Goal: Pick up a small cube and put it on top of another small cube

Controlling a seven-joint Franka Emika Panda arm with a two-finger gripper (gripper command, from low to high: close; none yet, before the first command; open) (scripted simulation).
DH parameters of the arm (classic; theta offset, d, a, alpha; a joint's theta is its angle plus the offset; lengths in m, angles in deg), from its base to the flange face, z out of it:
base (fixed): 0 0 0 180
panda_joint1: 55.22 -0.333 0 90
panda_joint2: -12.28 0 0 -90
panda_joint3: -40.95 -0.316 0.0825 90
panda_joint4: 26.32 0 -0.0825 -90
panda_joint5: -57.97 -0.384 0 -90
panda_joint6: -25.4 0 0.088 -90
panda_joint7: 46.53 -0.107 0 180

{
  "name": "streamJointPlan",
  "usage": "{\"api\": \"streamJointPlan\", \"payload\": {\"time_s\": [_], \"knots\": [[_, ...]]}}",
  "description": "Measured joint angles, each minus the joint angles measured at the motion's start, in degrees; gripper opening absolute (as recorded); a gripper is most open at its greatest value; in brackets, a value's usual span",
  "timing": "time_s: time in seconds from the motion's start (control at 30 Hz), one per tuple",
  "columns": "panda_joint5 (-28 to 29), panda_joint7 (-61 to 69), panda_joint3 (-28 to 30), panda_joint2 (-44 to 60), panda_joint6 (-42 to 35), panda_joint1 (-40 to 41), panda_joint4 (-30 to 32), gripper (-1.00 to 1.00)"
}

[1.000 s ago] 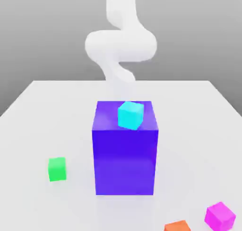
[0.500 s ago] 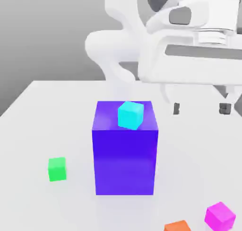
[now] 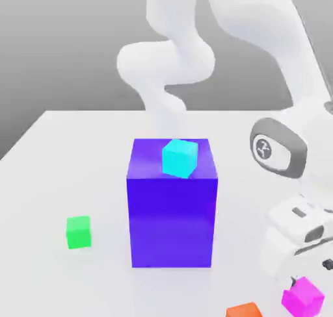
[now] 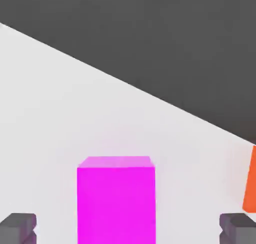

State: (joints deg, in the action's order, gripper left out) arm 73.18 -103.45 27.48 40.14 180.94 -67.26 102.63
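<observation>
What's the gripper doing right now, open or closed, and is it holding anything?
Gripper: open, fingertips wide apart, holding nothing; the magenta cube lies ungripped between their lines.

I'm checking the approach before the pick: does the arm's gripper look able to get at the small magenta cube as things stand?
Probably yes. The gripper is open, with the magenta cube between its spread fingers, and the orange cube seems to lie off to the side.
</observation>
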Motion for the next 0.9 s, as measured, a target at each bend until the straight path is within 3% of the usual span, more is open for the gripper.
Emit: {"api": "streamJointPlan", "payload": {"time_s": [0.03,0.27,0.43,0.73,0.9], "knots": [[0.86,-0.64,0.95,2.07,1.54,-0.79,-0.48,-1.00],[1.16,-0.85,1.06,2.59,1.90,-0.87,-0.60,-1.00],[-3.03,2.14,-1.68,-6.06,-3.64,2.15,1.37,-1.00],[-8.53,-2.59,9.55,-21.16,-2.59,14.97,15.57,-1.00],[-11.86,-7.26,17.55,-32.17,-1.64,31.01,26.42,-1.00]]}}
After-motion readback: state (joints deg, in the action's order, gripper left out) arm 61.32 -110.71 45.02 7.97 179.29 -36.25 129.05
